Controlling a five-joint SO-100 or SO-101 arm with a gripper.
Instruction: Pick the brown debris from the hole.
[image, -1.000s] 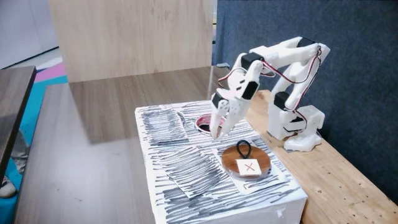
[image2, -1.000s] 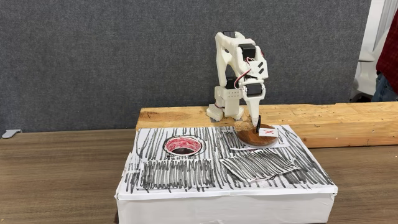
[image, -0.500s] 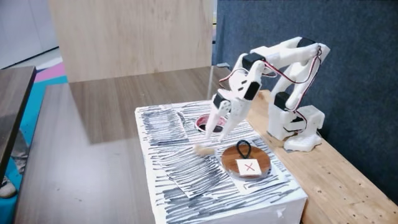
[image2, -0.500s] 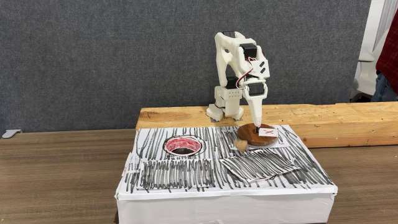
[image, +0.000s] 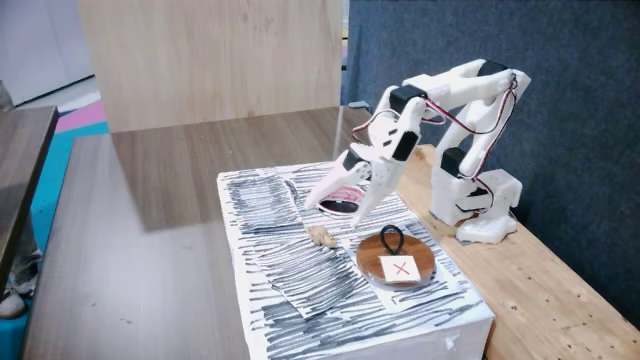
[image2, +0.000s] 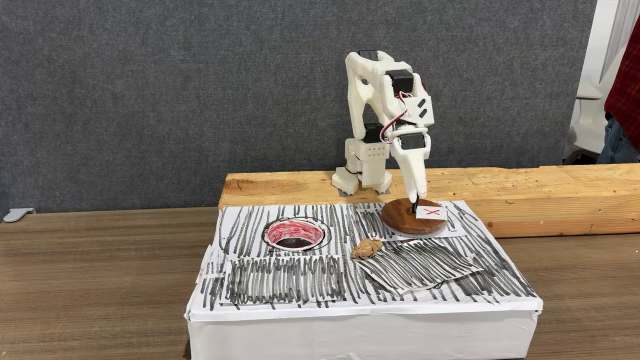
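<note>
The brown debris (image: 320, 235) (image2: 366, 247) lies loose on the striped top of the white box (image2: 360, 320), out of the hole (image2: 295, 235). In a fixed view taken from the front it sits between the hole, a little left of centre, and the wooden disc (image2: 415, 216) with the red X label, a little right of centre. It touches neither of them.

The gripper (image: 318, 200) hangs above the box top. In a fixed view taken from the side it is near the middle of the frame, in front of the hole's red rim, and its jaws look spread apart with nothing between them. From the front I cannot tell the opening well, because the white finger is seen edge-on.

I judge that the lump is out, but not carried anywhere. The risk is that it stays on the crumpled striped paper (image2: 415, 265), which is uneven, so a light touch from the jaws could roll it back toward the hole or off the box edge. A new grasp may also catch the paper.
</note>
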